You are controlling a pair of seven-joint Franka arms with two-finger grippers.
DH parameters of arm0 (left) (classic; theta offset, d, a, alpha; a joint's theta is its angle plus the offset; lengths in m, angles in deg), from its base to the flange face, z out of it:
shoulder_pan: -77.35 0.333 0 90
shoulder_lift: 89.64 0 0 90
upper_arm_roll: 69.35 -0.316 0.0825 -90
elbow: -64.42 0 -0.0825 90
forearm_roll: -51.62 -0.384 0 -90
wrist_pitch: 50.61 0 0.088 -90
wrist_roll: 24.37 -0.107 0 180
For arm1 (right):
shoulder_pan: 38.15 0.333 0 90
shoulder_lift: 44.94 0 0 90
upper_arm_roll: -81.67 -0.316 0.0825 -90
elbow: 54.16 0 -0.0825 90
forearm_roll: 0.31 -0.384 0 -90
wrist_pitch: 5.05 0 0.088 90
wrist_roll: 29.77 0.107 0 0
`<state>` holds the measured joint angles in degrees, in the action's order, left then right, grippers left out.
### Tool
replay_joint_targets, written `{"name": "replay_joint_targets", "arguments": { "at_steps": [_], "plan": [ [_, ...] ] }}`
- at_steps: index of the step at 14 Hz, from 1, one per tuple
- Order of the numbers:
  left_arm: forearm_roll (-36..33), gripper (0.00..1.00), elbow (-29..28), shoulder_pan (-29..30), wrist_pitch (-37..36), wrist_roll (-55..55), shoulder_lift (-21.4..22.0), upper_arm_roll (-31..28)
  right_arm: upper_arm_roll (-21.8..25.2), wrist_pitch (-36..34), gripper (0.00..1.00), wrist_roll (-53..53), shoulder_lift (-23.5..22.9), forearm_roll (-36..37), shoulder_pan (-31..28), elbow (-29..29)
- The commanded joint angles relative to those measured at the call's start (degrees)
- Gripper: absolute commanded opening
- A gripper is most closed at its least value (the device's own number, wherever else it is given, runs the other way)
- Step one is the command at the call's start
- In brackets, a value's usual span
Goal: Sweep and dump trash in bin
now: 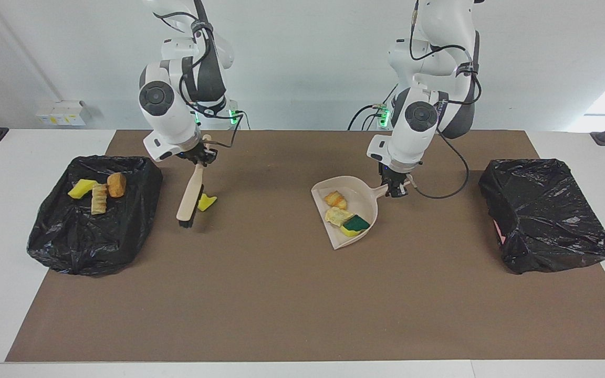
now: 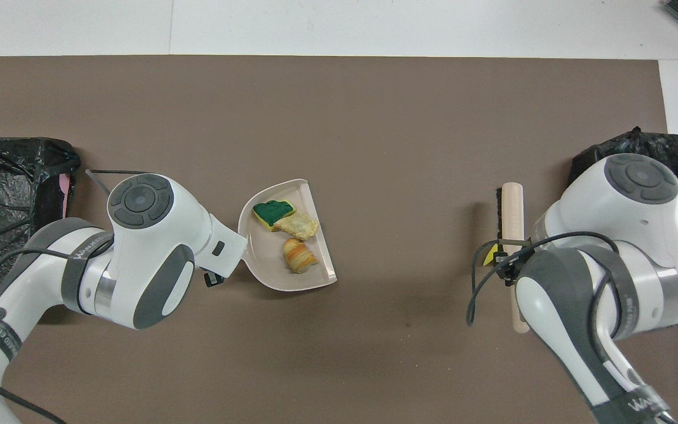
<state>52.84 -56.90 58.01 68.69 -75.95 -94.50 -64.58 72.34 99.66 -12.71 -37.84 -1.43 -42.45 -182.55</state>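
Right gripper (image 1: 201,156) clamped on brush (image 1: 189,198), bristles beside stray yellow chunk (image 1: 207,201) near filled bin (image 1: 95,212). Left gripper (image 1: 396,187) closed on dustpan (image 1: 348,211) handle, three chunks (image 1: 343,212) inside. Step: sweeping last chunk. Next: push it toward dustpan, then dump.

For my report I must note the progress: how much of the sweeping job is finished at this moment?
Done: three chunks lie on the black bin bag at the right arm's end. In hand: three more sit in the dustpan, held by the left gripper; the right gripper holds the brush beside the last yellow chunk. Left: sweep that chunk, then dump the dustpan.
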Motion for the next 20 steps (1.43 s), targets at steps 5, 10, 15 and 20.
{"name": "replay_joint_targets", "arguments": {
  "at_steps": [5,10,15,20],
  "plan": [
    [0.63,0.00,-1.19,-1.04,1.64,1.04,0.38,-0.55,-0.96,12.36,0.00,-7.99,12.51,0.59,-6.93,-19.43],
    [0.63,0.00,-1.28,-1.04,1.64,1.04,0.38,-0.55,-1.31,16.76,0.00,-7.13,9.61,-0.64,-5.81,-21.38],
    [0.63,0.00,-1.28,-1.04,1.64,1.04,0.38,-0.55,-1.31,16.76,0.00,6.47,4.70,-5.73,6.04,-15.06],
    [0.63,0.00,-1.28,-1.04,1.64,1.12,0.38,-0.55,-1.31,18.17,0.00,10.80,-3.22,-10.29,12.20,-6.98]
  ]
}}
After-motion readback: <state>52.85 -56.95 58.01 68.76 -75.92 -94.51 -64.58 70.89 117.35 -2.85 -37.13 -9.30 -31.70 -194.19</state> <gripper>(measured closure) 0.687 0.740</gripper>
